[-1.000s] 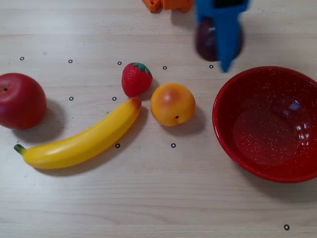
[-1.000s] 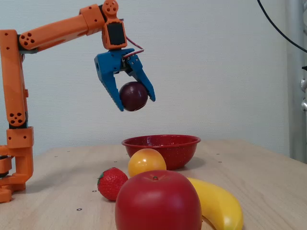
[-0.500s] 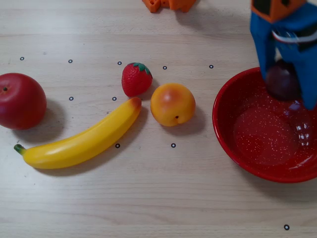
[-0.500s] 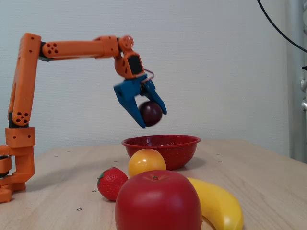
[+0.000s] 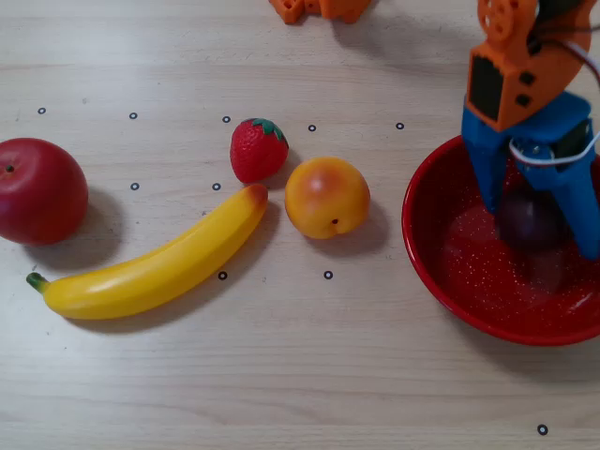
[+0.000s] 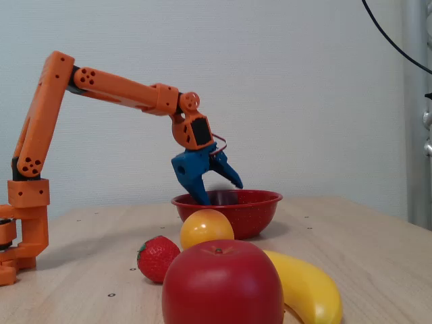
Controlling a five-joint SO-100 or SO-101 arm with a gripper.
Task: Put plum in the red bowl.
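The red bowl (image 5: pixel 450 253) stands at the right of the overhead view, and behind the fruit in the fixed view (image 6: pixel 253 212). The plum (image 5: pixel 527 223), dark purple and blurred, is inside the bowl between my blue fingers. My gripper (image 5: pixel 541 228) hangs over the bowl with its jaws spread wider than the plum. In the fixed view the gripper (image 6: pixel 220 192) dips into the bowl, its fingers apart. The plum shows above the bowl's front rim there.
In the overhead view, an orange fruit (image 5: pixel 326 197), a strawberry (image 5: pixel 257 149), a banana (image 5: pixel 159 262) and a red apple (image 5: pixel 37 190) lie left of the bowl. The arm's base (image 6: pixel 20 223) stands at the far left of the fixed view.
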